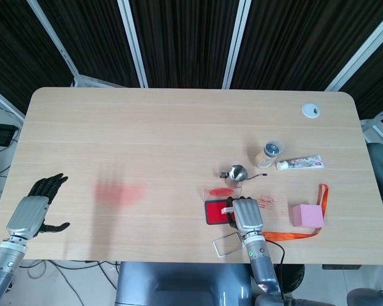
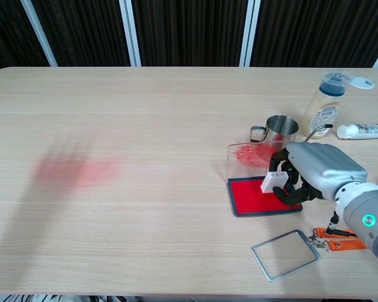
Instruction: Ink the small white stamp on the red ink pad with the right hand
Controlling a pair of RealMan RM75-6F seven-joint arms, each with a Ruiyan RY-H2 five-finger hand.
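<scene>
While the right hand pinches the tilted white stamp over the red pad, the left hand rests open, empty, far left.

No text you can read anywhere, label on the bottle beside the metal cup too blurred, print on the tube right of that cup too small to make out.
</scene>
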